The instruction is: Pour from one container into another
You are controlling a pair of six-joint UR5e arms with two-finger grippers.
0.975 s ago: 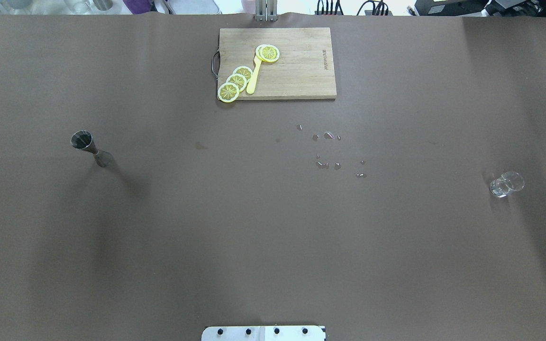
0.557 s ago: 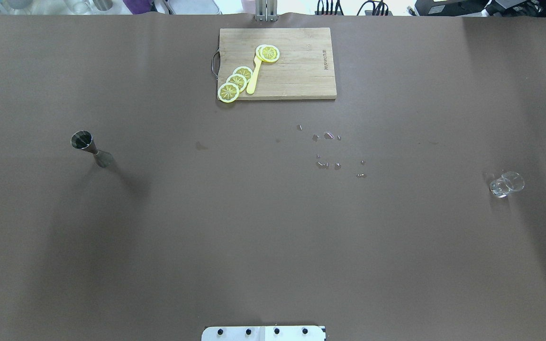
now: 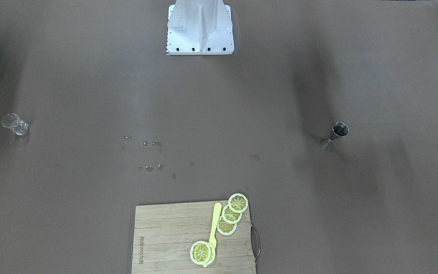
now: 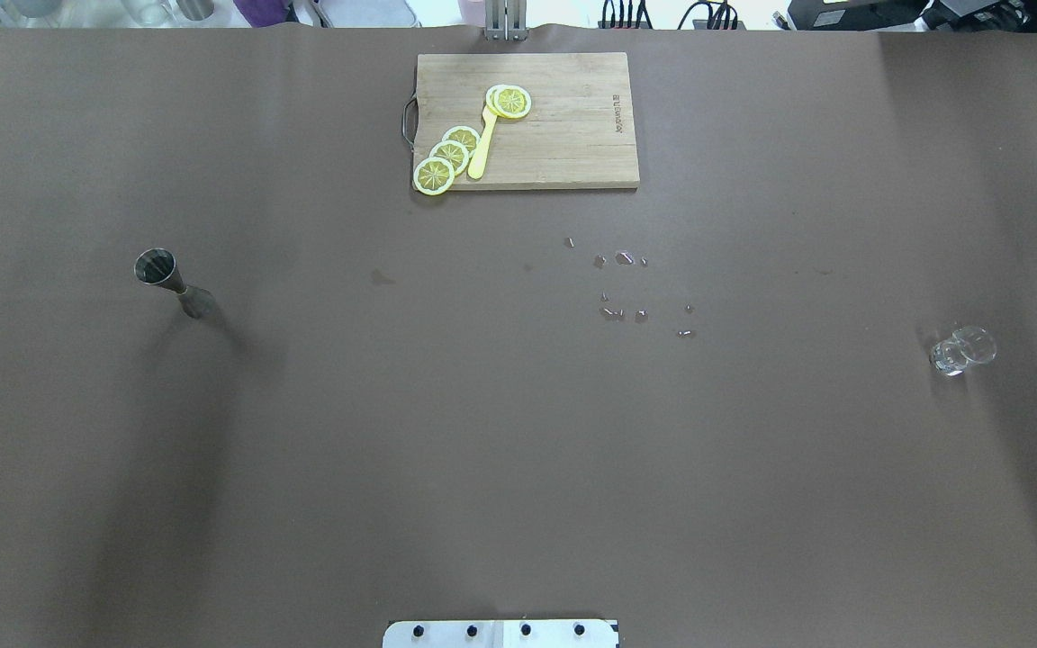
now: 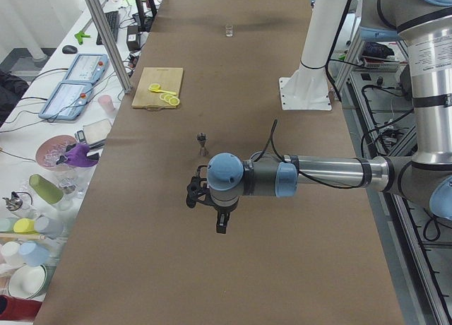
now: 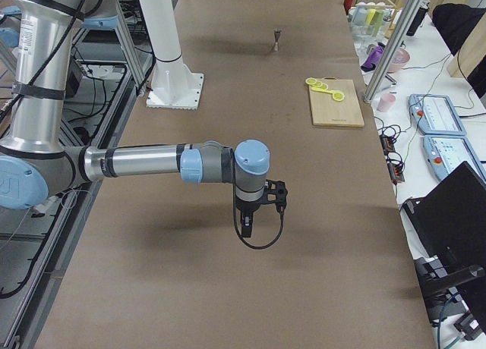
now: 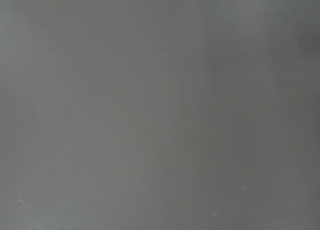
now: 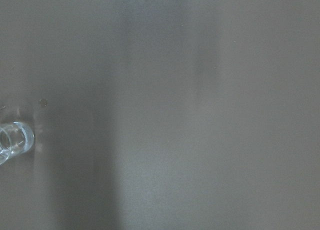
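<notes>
A steel jigger (image 4: 167,281) stands upright on the brown table's left side, also seen in the front view (image 3: 335,135) and the left side view (image 5: 203,143). A small clear glass (image 4: 960,350) stands far right, and shows at the left edge of the right wrist view (image 8: 12,142). My left gripper (image 5: 221,227) hangs above the table nearer than the jigger, seen only from the side, so I cannot tell its state. My right gripper (image 6: 246,231) likewise shows only from the side, and I cannot tell whether it is open or shut.
A wooden cutting board (image 4: 563,144) with lemon slices (image 4: 449,155) and a yellow utensil lies at the table's far middle. Water droplets (image 4: 624,286) are scattered below it. The robot's white base (image 3: 200,26) stands at the near edge.
The arm shadows on the table have shifted slightly; the jigger and glass have not moved.
</notes>
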